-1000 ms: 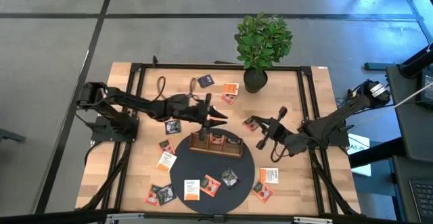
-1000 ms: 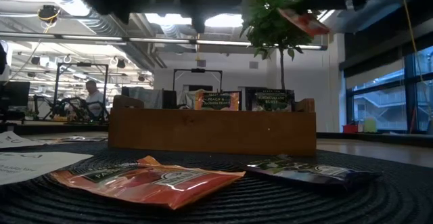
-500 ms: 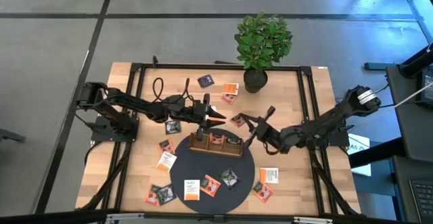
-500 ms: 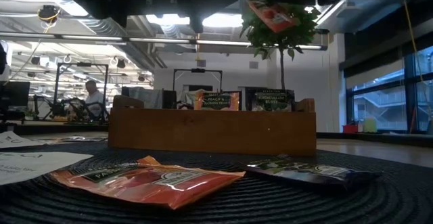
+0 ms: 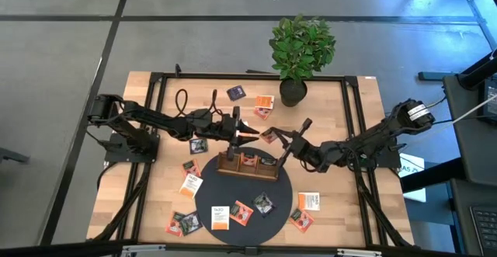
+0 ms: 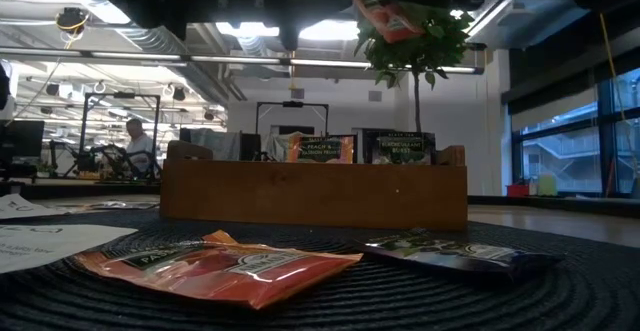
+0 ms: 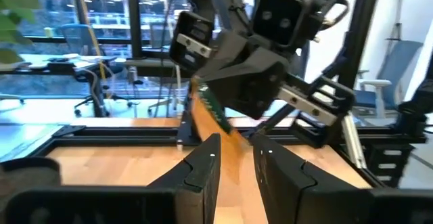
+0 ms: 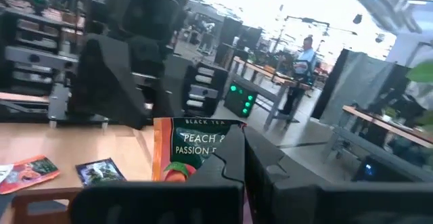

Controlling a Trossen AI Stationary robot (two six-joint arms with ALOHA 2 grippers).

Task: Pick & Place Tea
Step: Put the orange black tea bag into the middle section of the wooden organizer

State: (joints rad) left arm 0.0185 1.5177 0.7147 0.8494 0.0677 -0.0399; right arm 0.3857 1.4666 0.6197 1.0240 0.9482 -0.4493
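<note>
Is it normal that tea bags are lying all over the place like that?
The sachets look scattered rather than spilled: some lie flat on the wooden table, some on the round dark mat. The oddest one, an orange sachet, hangs in the shut right gripper behind the wooden tray.

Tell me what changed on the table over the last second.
The right gripper, shut on an orange tea sachet, carried it a little way leftward, to behind the right end of the wooden tray, close to the left gripper. In the low view the sachet slid left across the top. The left gripper barely moved. The tray, the potted plant and the loose sachets stayed put.
</note>
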